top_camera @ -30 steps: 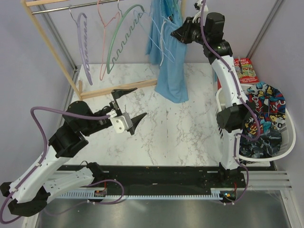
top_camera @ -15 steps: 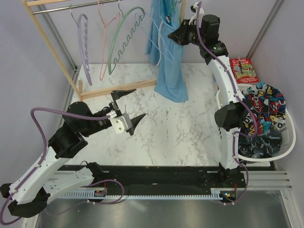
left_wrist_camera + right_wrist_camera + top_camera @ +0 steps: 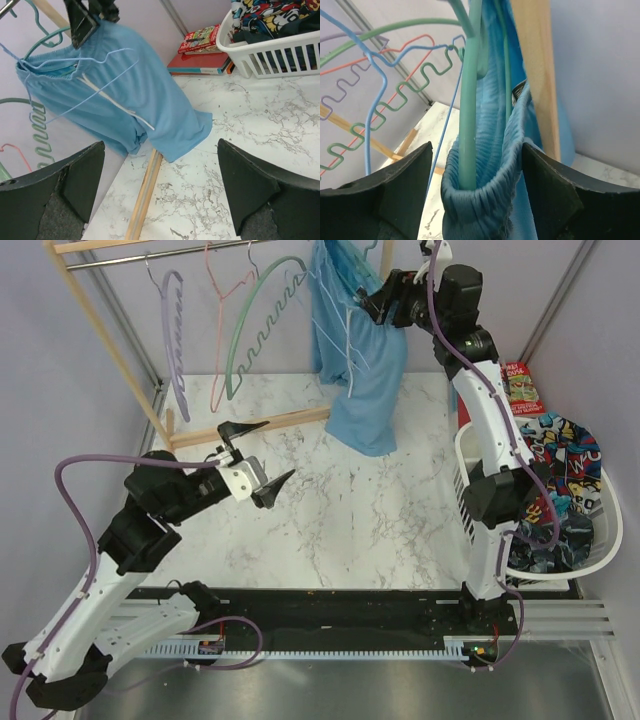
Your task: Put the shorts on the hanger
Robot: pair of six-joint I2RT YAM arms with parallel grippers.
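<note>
The light blue shorts (image 3: 362, 365) hang at the rail on the back right, and the left wrist view shows their white drawstring (image 3: 112, 100). Seen from the right wrist, the elastic waistband (image 3: 490, 200) wraps the teal hanger (image 3: 470, 125), whose smooth arm runs down into the cloth. My right gripper (image 3: 375, 295) is up at the waist, open, with a finger on each side of the waistband and hanger (image 3: 476, 150). My left gripper (image 3: 262, 452) hovers open and empty over the marble table, left of the shorts (image 3: 161, 145).
A wooden rack (image 3: 100, 330) carries a purple hanger (image 3: 175, 330), a pink one (image 3: 220, 300), a green wavy one (image 3: 255, 310) and a thin pale blue one (image 3: 345, 350). A white basket (image 3: 590, 550) of cartoon-print clothes and books (image 3: 515, 385) sit at the right.
My right gripper's jaws have spread apart from a narrow grip at the waistband, and it has shifted slightly up and right. The left arm has drifted a little left.
</note>
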